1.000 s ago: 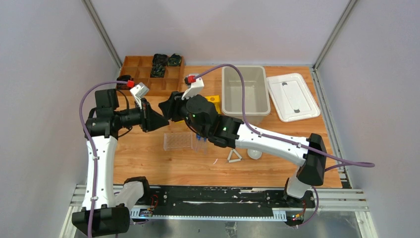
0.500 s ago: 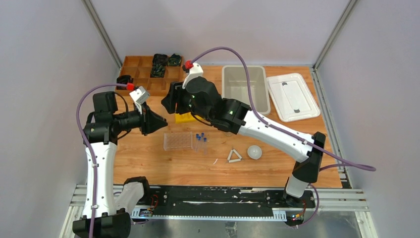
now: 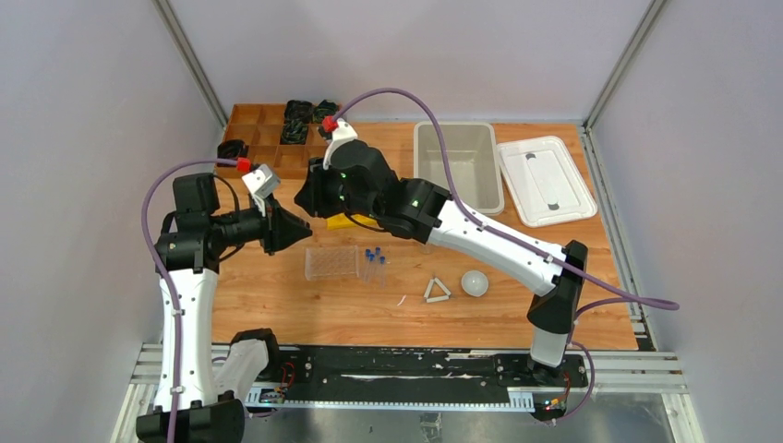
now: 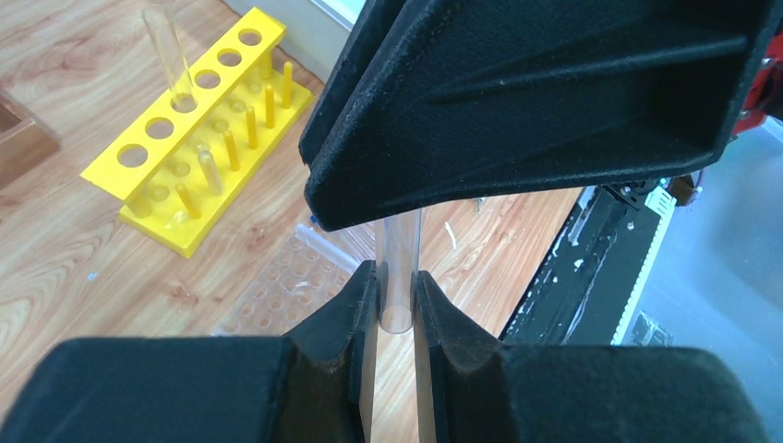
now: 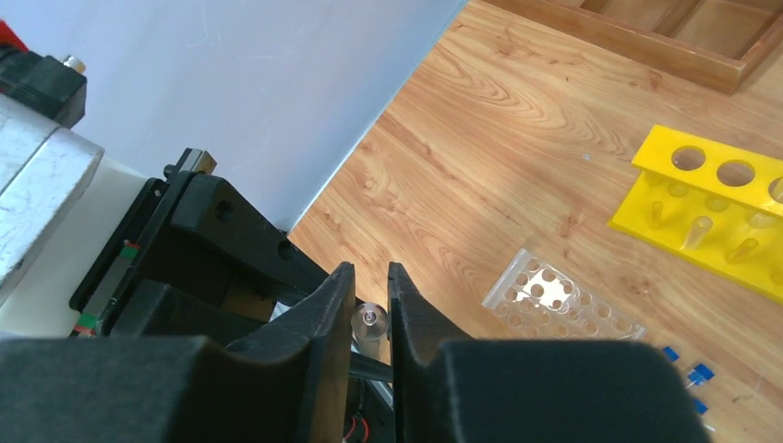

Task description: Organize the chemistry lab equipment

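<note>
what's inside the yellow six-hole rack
One long clear tube stands in the yellow six-hole rack; other holes look empty. From above, the right arm hides most of it.

Six-hole rack (image 4: 198,138) is presenting solid yellow. Test tube (image 4: 399,277) and plastic tube rack (image 3: 331,263) are showing clear; small tube caps (image 3: 374,254) are showing blue. Triangle frame (image 3: 438,299) and round dish (image 3: 475,282) are reading white. Table (image 3: 277,305) is displaying light wood grain.
</note>
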